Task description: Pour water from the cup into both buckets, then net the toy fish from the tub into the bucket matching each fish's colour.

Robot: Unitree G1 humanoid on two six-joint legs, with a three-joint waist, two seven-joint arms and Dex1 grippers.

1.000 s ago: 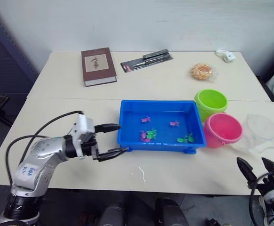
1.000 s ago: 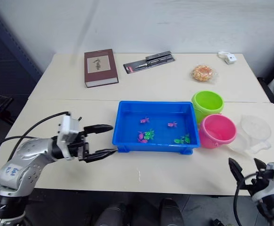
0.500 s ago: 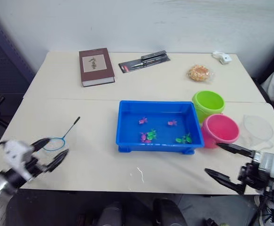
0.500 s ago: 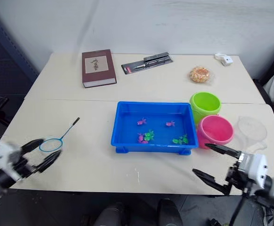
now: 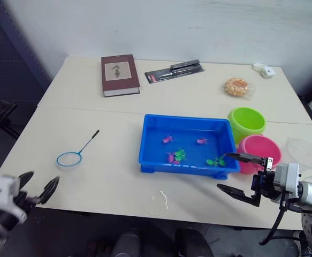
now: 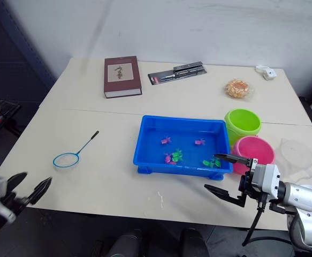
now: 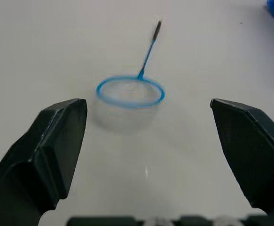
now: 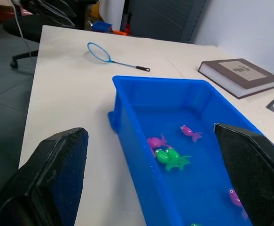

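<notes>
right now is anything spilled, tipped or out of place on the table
Nothing looks tipped: the green bucket and pink bucket stand upright beside the tub, the fish still in its water. The one odd thing is a small pale mark on the table in front of the tub; whether it is spilled water is unclear.

We see two black fingers on each gripper, long and tapering to blunt tips. The right gripper (image 6: pixel 225 174) sits on a white boxy wrist block with a black bracket in front of it; behind that comes a rounded silver-grey forearm shell, and a thin black cable loops down under the wrist. The left gripper (image 6: pixel 26 187) carries a similar white square housing with dark parts behind it. In the left wrist view its fingers (image 7: pixel 47 150) are matte black, thick, wedge-shaped blocks with bevelled edges.
</notes>
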